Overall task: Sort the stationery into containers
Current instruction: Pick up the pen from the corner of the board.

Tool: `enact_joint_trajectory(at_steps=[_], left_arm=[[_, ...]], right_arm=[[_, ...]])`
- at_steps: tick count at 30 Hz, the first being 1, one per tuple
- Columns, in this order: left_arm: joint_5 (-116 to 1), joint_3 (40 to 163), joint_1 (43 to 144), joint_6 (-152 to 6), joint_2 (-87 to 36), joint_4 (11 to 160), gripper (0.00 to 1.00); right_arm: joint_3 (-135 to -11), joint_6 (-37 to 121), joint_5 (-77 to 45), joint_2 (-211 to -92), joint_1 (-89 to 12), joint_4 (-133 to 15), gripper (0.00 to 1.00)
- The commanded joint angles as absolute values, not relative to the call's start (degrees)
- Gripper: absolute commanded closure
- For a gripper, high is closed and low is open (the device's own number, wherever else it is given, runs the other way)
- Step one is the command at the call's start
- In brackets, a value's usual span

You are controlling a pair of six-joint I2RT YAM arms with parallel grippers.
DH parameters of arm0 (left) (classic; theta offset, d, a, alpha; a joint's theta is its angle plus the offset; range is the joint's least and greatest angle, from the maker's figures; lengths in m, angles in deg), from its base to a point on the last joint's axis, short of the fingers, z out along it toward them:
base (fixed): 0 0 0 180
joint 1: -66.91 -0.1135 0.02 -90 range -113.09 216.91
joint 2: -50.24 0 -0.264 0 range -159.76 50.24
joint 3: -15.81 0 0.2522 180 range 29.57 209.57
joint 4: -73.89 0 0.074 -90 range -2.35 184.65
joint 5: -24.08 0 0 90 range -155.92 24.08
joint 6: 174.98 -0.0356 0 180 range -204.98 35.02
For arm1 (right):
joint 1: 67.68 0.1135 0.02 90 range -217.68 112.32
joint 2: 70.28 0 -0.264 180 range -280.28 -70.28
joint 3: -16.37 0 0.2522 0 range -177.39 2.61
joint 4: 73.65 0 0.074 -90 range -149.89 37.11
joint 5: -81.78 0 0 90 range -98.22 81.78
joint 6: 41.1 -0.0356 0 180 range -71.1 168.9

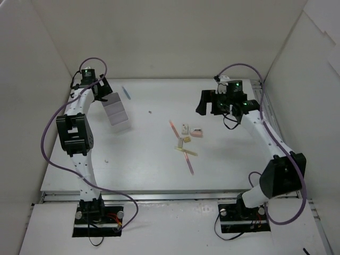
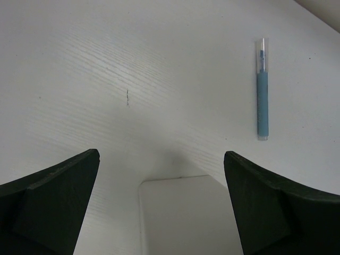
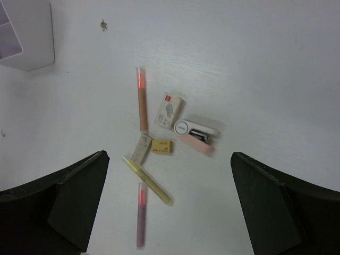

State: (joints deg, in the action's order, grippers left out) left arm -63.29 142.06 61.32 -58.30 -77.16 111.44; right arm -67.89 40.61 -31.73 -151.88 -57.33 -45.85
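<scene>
Left gripper: jaws are standing wide apart, gripping nothing, hovering over the white table.
Right gripper: jaws are gaping just as wide, holding nothing.
Around the left: a slim blue plastic pen is lying ahead and to the right, well clear of the fingers.
Around the right: a salmon stick, a yellow stick, a pink-violet stick, a white printed block, a beige block and a stubby pink-and-white piece are lying clustered just ahead, between the fingers.
Container: the white plastic divided organizer is sitting right beneath the left gripper, between its fingers.
Hard to tell: the frame edges are cutting the organizer off, so its contents are not showing.
</scene>
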Motion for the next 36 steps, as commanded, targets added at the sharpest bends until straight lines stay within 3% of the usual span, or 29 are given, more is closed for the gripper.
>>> enact_joint_trajectory(at_steps=[1,8,14,19,23,28,32,36], left_arm=[[-63.55,142.95,60.67,-58.79,-70.62,110.15,0.01],[-63.29,136.37,56.54,-57.29,-61.13,109.45,0.01],[-63.90,133.81,55.92,-58.25,-54.19,110.32,0.01],[-64.61,129.60,55.92,-58.78,-50.41,110.07,0.00],[-63.12,127.39,55.92,-59.40,-49.52,109.18,0.01],[-68.01,132.39,61.44,-63.08,-51.45,114.44,0.01],[-76.29,141.95,69.44,-66.16,-55.31,121.38,0.01],[-74.11,152.33,74.81,-63.55,-60.41,126.30,0.01]], right_arm=[[-78.05,41.87,-29.14,-159.73,-52.93,-47.68,0.02],[-102.39,40.47,-23.61,-185.80,-45.01,-46.62,0.02],[-135.73,38.62,-14.14,-209.00,-39.13,-46.53,0.02],[-153.29,38.27,-6.38,-223.27,-34.03,-49.58,0.02],[-148.13,36.07,-5.85,-223.91,-31.65,-61.89,0.07],[-143.85,35.54,-5.50,-222.43,-30.68,-61.82,0.02],[-128.20,35.45,-2.87,-211.11,-31.56,-69.18,0.02],[-113.95,34.23,-0.76,-197.15,-33.92,-72.11,0.02]])
